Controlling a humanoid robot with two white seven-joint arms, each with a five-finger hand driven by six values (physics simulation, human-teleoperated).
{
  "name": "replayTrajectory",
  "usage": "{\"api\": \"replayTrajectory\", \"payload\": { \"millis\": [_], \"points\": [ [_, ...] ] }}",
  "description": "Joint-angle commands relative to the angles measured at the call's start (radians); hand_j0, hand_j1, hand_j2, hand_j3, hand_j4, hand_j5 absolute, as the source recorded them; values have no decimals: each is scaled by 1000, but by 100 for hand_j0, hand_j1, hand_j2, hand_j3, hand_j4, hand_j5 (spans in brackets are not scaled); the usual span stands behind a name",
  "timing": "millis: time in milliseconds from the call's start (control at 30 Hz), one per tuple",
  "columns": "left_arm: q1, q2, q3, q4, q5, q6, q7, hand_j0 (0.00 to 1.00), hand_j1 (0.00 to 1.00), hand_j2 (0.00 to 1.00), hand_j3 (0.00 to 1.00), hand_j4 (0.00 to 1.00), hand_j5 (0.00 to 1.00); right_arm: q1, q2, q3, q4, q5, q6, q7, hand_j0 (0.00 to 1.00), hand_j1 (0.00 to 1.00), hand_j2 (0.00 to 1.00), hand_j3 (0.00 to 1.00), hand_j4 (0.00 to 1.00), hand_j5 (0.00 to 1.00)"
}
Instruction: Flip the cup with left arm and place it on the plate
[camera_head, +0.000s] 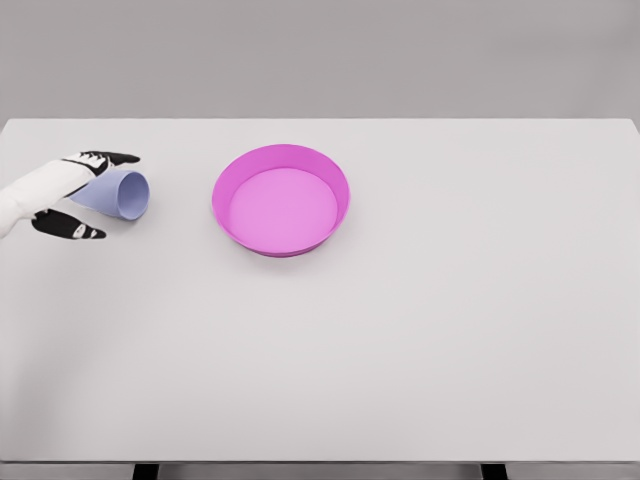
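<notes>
One smooth lavender cup (122, 193), tapered and lying on its side with its mouth toward the round, shallow magenta plate (281, 200) nearby on the matte white desk (400, 340), sits between the left hand's (72, 195) black-tipped fingers (108, 158), which loosely straddle its narrow end.

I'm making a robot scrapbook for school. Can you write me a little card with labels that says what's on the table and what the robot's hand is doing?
cup: pale blue cup, lying on its side, open end facing the plate
plate: pink plate, round with a raised rim, nothing in it
table: white table
left hand: left hand around the cup, fingers above and below it
right hand: not in view
cup and plate: apart, cup to the left
</notes>
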Motion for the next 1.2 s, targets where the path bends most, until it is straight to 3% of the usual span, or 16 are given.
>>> {"api": "replayTrajectory", "payload": {
  "millis": [0,100,267,467,1167],
  "points": [
    [-2,-3,-3,37,5,2,-19,100,100,100,100,100,100,2,0,0,0,0,0,0,100,100,100,100,100,100],
    [-69,-10,-86,80,5,2,-44,100,100,100,100,100,100,0,0,0,0,0,0,0,100,100,100,100,100,100],
    [-118,-27,-127,145,5,2,-45,100,100,100,100,100,100,0,0,0,0,0,0,0,100,100,100,100,100,100],
    [-140,-29,-129,203,-3,2,-45,100,100,100,100,100,100,0,0,0,0,0,0,0,100,100,100,100,100,100],
    [-187,-47,-130,285,0,2,-44,100,100,100,100,100,100,0,0,0,0,0,0,0,100,100,100,100,100,100]
  ]
}}
